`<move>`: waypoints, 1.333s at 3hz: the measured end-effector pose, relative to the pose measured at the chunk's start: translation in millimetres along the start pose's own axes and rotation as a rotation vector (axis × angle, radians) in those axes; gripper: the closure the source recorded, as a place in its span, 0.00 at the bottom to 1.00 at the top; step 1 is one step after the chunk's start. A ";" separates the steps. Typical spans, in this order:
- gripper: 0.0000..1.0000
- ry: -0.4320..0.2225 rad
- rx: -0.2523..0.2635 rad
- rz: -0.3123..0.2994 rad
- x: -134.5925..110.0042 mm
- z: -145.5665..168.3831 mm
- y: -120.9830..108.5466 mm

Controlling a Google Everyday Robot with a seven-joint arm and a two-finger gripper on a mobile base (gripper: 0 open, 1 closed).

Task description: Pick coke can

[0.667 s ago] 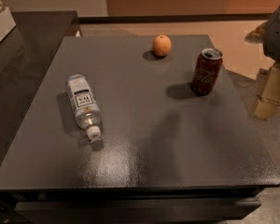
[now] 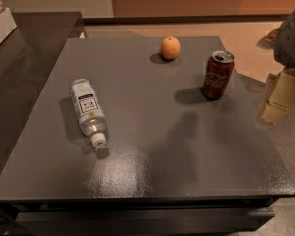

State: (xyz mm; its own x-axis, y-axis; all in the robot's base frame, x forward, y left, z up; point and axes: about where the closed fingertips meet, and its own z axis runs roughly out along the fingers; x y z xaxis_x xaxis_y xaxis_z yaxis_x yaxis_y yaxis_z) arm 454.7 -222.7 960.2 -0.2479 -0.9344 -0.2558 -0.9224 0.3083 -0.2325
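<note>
Standing upright near the right rear of the dark grey desk [image 2: 187, 171], the coke can [image 2: 218, 75] was apart from everything else, its silver top showing. The tool [image 2: 279, 100] hung at the right edge of the view, beyond the desk's side and clear of the can; whether it was wide or narrow could not be told. An orange [image 2: 170, 48] sat behind and left of the can, and a clear water bottle [image 2: 88, 109] lay on its side toward the left, white cap pointing frontward.

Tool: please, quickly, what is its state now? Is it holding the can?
Tool: open or closed cannot be told. It is at the right of the view, past the table edge, apart from the can, which stands untouched.
</note>
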 end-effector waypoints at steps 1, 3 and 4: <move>0.00 -0.058 -0.001 0.085 9.1 30.7 -29.4; 0.00 -0.208 0.017 0.200 6.8 69.6 -92.7; 0.00 -0.263 0.003 0.221 -3.0 84.5 -110.2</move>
State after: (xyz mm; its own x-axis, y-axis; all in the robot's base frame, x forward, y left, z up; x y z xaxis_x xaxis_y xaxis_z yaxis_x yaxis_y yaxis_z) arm 582.1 -238.8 907.4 -0.3566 -0.7670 -0.5334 -0.8537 0.4994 -0.1474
